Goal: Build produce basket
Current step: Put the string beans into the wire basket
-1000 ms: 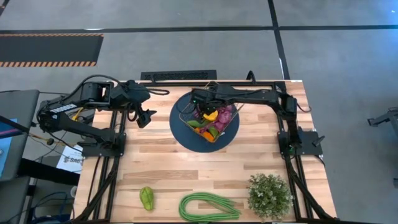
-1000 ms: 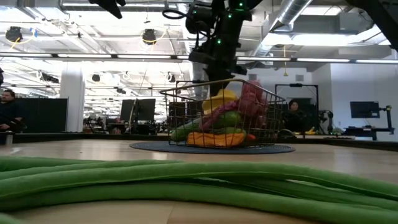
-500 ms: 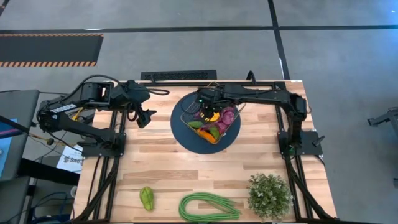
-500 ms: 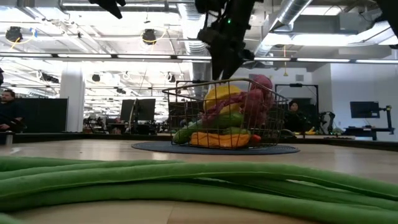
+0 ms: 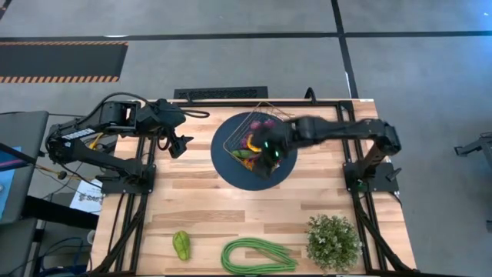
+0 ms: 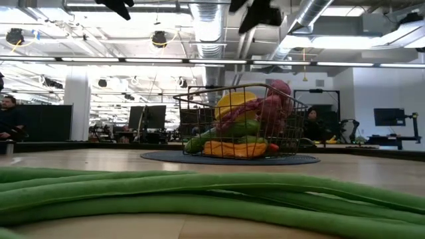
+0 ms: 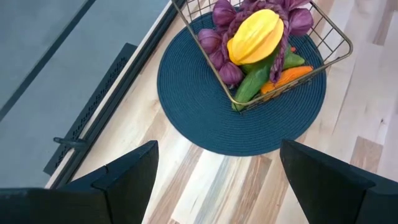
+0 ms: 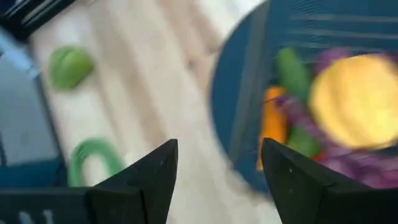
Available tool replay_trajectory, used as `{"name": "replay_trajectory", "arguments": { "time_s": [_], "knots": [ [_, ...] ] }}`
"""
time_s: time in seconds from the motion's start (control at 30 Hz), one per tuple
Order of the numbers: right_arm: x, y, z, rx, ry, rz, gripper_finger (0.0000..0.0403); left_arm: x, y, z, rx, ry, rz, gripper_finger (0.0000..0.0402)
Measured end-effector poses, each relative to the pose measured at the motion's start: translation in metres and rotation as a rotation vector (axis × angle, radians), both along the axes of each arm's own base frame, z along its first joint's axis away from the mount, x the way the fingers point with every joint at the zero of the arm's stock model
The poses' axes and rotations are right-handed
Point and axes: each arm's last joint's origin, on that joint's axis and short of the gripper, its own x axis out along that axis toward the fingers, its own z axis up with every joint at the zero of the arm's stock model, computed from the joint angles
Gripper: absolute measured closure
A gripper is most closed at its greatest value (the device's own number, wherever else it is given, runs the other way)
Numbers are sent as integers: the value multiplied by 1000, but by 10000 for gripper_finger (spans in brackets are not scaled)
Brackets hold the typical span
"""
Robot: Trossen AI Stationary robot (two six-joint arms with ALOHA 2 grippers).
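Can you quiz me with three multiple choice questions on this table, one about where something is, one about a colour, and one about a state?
1. Where does the wire basket stand?
A. on the round dark blue mat
B. on the bare wood beside the potted plant
C. on the floor

2. What colour is the fruit lying on top of the basket's pile?
A. white
B. yellow
C. black

3. How is the right gripper?
A. shut on the green pepper
B. shut on the long beans
C. open and holding nothing

Answers:
1 A, the left wrist view shows the mat all round the basket.
2 B, the star fruit tops the purple grapes.
3 C, the right wrist view shows its fingers apart with nothing between them.
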Motion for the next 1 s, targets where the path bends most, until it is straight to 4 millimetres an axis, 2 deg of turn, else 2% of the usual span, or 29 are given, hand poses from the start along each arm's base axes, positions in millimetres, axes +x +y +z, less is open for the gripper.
{"name": "replay_trajectory", "arguments": {
  "time_s": [0.17,0.3,0.47,0.53,0.8,1.0],
  "knots": [
    [-6,50,0,40,11,78,154,0,0,0,2,1,-3,79],
    [-10,80,-8,88,74,63,154,0,0,0,-4,2,-9,79],
    [-16,109,-21,158,180,-34,154,0,0,0,-1,4,-13,79],
    [-16,120,-21,182,172,-43,154,0,0,0,-1,4,-13,79],
    [-26,164,-26,205,152,47,154,0,0,0,-17,-6,8,79],
    [-34,198,-40,186,186,112,154,0,0,0,-21,-9,14,79]
  ]
}}
